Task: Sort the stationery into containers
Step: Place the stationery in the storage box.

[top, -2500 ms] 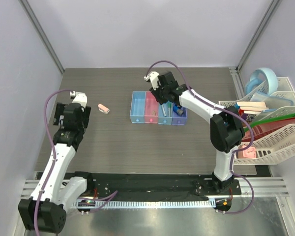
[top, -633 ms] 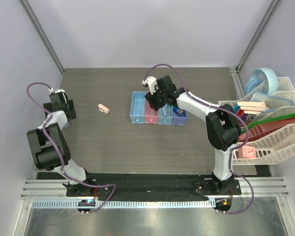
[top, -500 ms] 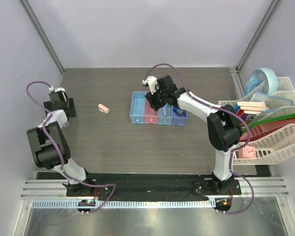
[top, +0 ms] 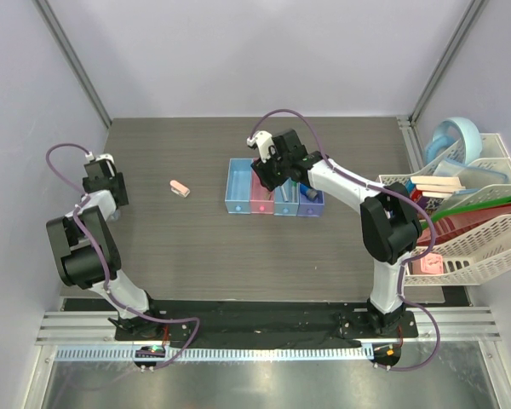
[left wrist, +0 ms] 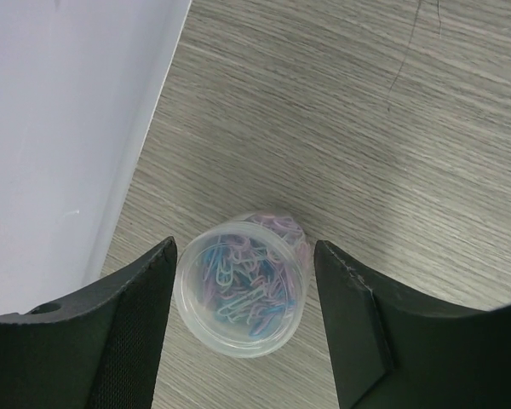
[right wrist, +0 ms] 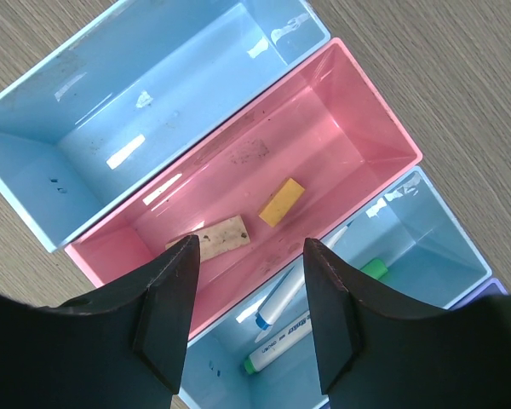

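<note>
The left gripper point(left wrist: 245, 251) has its two black fingers set either side of a clear round tub point(left wrist: 241, 294) of coloured paper clips. Each finger sits right at the tub's rim, and whether they press it cannot be told. The tub stands upright on the wood-grain table point(top: 238, 247), far to the left of the row of bins and just beside the pale side wall point(left wrist: 60, 128) at the table's left edge. Bare tabletop stretches from the tub toward the bins.

The right gripper point(right wrist: 251, 247) hangs above the pink bin point(right wrist: 324, 111), fingers parted about half way, with nothing between them. In that bin a tan block point(right wrist: 213, 239) and a small yellow block point(right wrist: 281, 202) lie apart on the floor. The light blue end bin point(right wrist: 153, 94) is joined to one long side. The second light blue bin point(right wrist: 409, 221), joined to the other, holds two white pens point(right wrist: 277, 302) lying side by side.

A pink stapler point(top: 180, 188) lies on open table left of the bins, between them and the tub. A white rack point(top: 485, 247) crowds the table's edge right of the bins.
</note>
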### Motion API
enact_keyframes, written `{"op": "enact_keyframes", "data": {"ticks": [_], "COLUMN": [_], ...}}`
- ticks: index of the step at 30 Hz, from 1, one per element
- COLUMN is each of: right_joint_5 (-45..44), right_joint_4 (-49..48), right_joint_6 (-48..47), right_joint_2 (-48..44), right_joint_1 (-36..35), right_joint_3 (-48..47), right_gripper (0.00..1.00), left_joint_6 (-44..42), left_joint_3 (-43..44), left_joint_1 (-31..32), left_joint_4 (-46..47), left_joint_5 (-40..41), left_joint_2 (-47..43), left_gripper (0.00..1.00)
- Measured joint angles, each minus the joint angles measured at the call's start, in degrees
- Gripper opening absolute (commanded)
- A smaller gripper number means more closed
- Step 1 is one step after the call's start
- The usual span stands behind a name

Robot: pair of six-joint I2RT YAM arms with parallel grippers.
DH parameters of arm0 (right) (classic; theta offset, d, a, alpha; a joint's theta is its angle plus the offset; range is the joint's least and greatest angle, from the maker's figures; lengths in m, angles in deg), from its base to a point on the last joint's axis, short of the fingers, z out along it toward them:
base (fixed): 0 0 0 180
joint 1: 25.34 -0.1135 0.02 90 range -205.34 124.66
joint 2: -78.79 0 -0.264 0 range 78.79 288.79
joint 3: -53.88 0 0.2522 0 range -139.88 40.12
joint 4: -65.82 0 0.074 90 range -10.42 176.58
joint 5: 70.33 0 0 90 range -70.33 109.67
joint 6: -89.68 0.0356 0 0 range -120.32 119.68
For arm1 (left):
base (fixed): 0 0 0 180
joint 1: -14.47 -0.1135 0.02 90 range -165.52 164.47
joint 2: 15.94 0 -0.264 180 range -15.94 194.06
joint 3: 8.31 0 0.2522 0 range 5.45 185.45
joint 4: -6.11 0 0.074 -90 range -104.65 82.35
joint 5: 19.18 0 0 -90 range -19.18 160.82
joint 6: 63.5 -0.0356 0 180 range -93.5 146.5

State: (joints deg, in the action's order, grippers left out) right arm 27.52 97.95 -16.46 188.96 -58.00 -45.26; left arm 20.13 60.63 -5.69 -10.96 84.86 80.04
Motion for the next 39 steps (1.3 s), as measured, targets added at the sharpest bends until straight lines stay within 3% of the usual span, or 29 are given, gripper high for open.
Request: {"op": "enact_keyframes", "data": {"ticks": [5, 11, 17, 39], "right_joint_5": [0.02, 0.00, 0.00, -0.09], "right_joint_4": [0.00, 0.04, 0.11, 0.13], "right_joint_6": [0.00, 0.00, 0.00, -0.02], "right_joint_2": [0.00, 0.00, 0.00, 0.00], "right_joint_1": [0.00, -0.02, -0.20, -0.61], "right_joint_3": [0.00, 0.02, 0.02, 0.00], "right_gripper": [0.57, 0.57, 0.57, 0.59], "left_joint_6": [0.00, 0.24, 1.03, 1.73], "left_joint_3": [0.00, 0.00, -0.90, -1.07], "left_joint_1": [-0.22, -0.44, -0.76, -0.87], "left_joint_4": [0.09, 0.98, 0.81, -1.79], "left_joint_5": [-0.63, -1.75, -3.39, -7.10], "left_joint_2": [0.09, 0.09, 0.09, -4.26], "left_gripper": [0.63, 0.43, 0.29, 0.23]}}
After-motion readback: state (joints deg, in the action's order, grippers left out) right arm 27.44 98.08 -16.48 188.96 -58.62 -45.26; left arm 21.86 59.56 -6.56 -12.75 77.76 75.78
